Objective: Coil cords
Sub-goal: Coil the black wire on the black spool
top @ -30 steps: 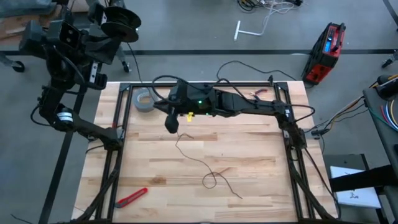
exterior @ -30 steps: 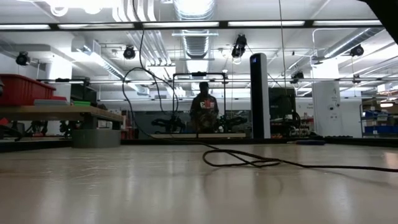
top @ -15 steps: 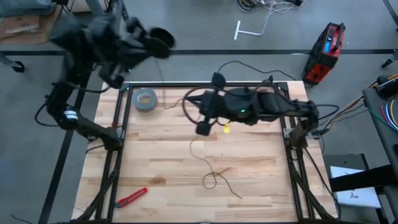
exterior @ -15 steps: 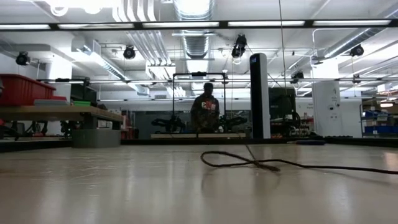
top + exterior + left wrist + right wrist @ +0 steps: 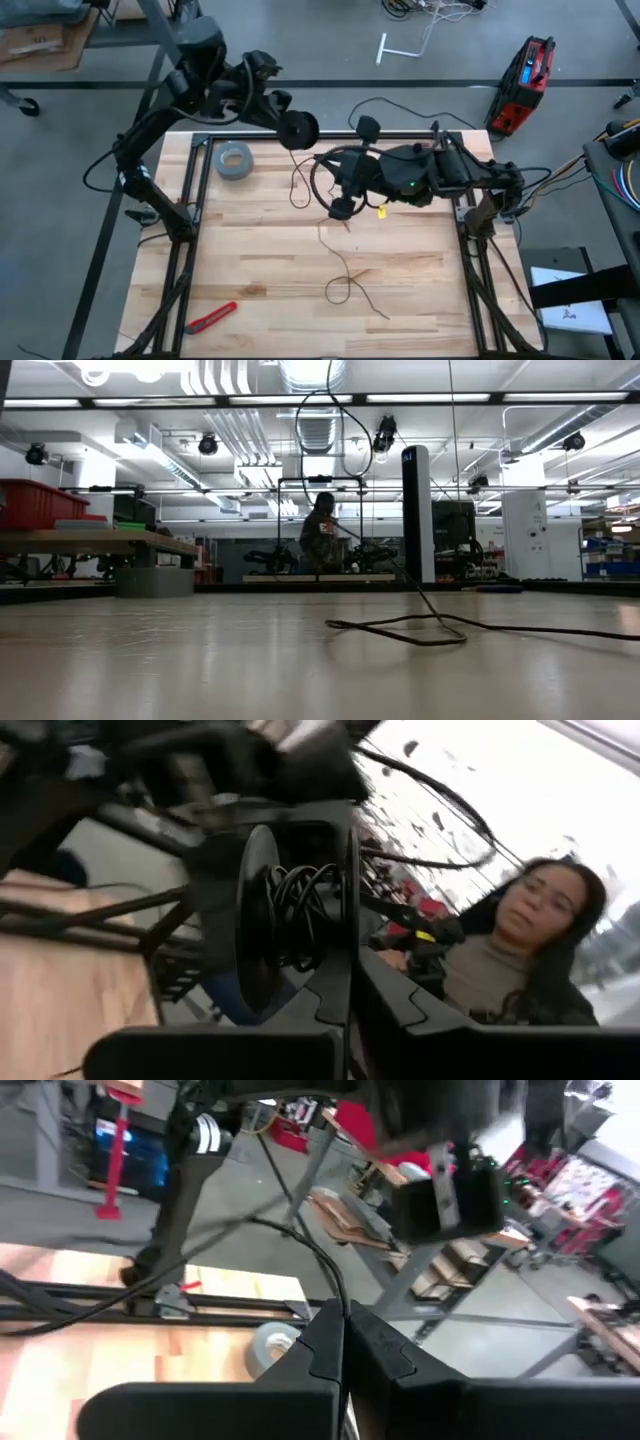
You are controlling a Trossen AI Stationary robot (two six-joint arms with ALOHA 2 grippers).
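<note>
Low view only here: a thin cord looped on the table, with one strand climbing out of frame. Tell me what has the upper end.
Observer: The right gripper has it. Its fingers are shut on the cord, above the table's far half.
Operator: Now find the reel for me.
Observer: The left gripper holds the reel in the air over the table's far edge, not far from the grey tape roll.
Operator: Report whether any cord is on it.
Observer: Yes. The left wrist view shows several black turns wound on its core.
</note>
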